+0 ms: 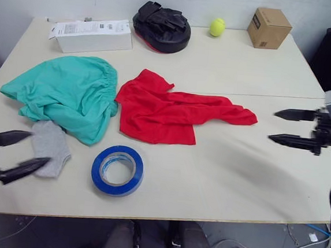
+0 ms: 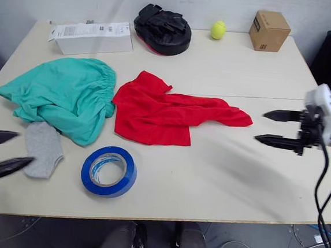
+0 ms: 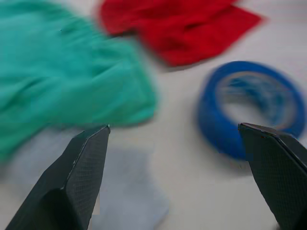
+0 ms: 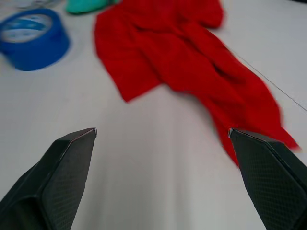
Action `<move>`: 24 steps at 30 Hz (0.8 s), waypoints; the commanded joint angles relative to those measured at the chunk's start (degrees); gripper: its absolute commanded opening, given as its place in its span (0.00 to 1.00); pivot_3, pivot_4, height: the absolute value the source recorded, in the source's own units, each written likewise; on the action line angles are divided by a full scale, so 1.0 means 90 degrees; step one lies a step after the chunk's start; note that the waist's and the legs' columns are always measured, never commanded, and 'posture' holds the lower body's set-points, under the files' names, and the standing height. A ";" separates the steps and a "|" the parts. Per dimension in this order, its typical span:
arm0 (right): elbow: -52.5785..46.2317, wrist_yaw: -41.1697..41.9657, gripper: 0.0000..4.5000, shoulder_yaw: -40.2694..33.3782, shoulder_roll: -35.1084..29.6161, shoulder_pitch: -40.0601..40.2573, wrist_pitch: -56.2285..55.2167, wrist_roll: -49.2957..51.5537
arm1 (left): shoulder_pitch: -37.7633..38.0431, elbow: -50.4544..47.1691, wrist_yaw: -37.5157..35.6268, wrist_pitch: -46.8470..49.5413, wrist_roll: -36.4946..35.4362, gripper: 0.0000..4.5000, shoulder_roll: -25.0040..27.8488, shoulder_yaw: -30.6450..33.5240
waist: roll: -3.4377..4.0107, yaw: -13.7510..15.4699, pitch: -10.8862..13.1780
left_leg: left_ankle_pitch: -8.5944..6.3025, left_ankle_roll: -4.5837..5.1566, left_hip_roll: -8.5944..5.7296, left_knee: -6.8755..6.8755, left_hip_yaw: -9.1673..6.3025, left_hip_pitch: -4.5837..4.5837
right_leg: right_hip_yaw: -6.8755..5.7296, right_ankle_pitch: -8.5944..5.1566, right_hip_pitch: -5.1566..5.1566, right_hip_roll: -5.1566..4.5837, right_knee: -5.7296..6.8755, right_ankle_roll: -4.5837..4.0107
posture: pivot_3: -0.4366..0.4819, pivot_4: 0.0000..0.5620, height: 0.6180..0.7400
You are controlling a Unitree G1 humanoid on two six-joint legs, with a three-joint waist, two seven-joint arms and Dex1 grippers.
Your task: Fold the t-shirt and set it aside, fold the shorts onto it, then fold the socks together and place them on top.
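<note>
1. Desk (image 1: 218, 181): pale wooden top, carrying every garment of the task.
2. T-shirt (image 1: 172, 110): red, crumpled and unfolded, lying near the desk's centre with one sleeve trailing toward the right edge.
3. Shorts (image 1: 69, 92): teal-green, bunched toward the left edge, just beside the t-shirt at the gathered waistband.
4. Socks (image 1: 50, 146): grey, near the front-left corner, partly tucked under the shorts' hem; count of socks not discernible.
5. Tape roll (image 1: 117, 170): blue, lying flat near the front edge, between socks and t-shirt.
6. Left gripper (image 1: 13, 152): fingers spread apart, empty, hovering at the front-left corner just beside the socks.
7. Right gripper (image 1: 285, 126): fingers spread apart, empty, held over bare desk near the right edge, pointed toward the t-shirt's trailing sleeve.
8. Step in hand, judged: the first, folding the t-shirt, not yet begun.
9. Next move, judged: reaching the left gripper to the tape roll to grasp it, then spreading the t-shirt flat before any fold.
</note>
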 commanded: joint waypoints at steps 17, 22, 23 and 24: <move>-0.3346 -0.0712 1.00 -0.0110 0.0127 0.0553 0.1039 0.1378 | -0.3715 0.0958 -0.2326 -0.3015 0.3476 0.99 0.0578 -0.6346 | 0.0011 0.0153 0.0009 | 0.0014 0.0008 -0.0002 0.0015 0.0028 0.0000 | 0.0014 0.0000 -0.0004 0.0023 0.0009 0.0002 | 0.48 0.27 1.00; -0.3550 -0.0956 1.00 -0.0158 0.0170 0.0610 0.1128 0.1529 | -0.4034 0.1432 -0.2285 -0.3631 0.4143 0.91 0.0147 -0.6750 | 0.0007 0.0158 0.0010 | 0.0017 0.0015 -0.0001 0.0027 0.0028 -0.0003 | 0.0013 0.0000 -0.0005 0.0022 0.0020 0.0005 | 0.48 0.27 1.00; -0.3567 -0.0982 1.00 -0.0155 0.0172 0.0615 0.1131 0.1549 | -0.4028 0.1469 -0.2304 -0.3684 0.4152 0.87 0.0111 -0.6735 | 0.0007 0.0157 0.0009 | 0.0018 0.0015 0.0000 0.0028 0.0027 -0.0003 | 0.0013 0.0000 -0.0005 0.0021 0.0021 0.0005 | 0.48 0.27 1.00; -0.3581 -0.1009 1.00 -0.0141 0.0180 0.0617 0.1123 0.1561 | -0.4006 0.1491 -0.2310 -0.3742 0.4146 0.80 0.0077 -0.6703 | 0.0006 0.0152 0.0009 | 0.0018 0.0016 0.0000 0.0027 0.0027 -0.0002 | 0.0014 0.0000 -0.0005 0.0021 0.0022 0.0005 | 0.48 0.27 1.00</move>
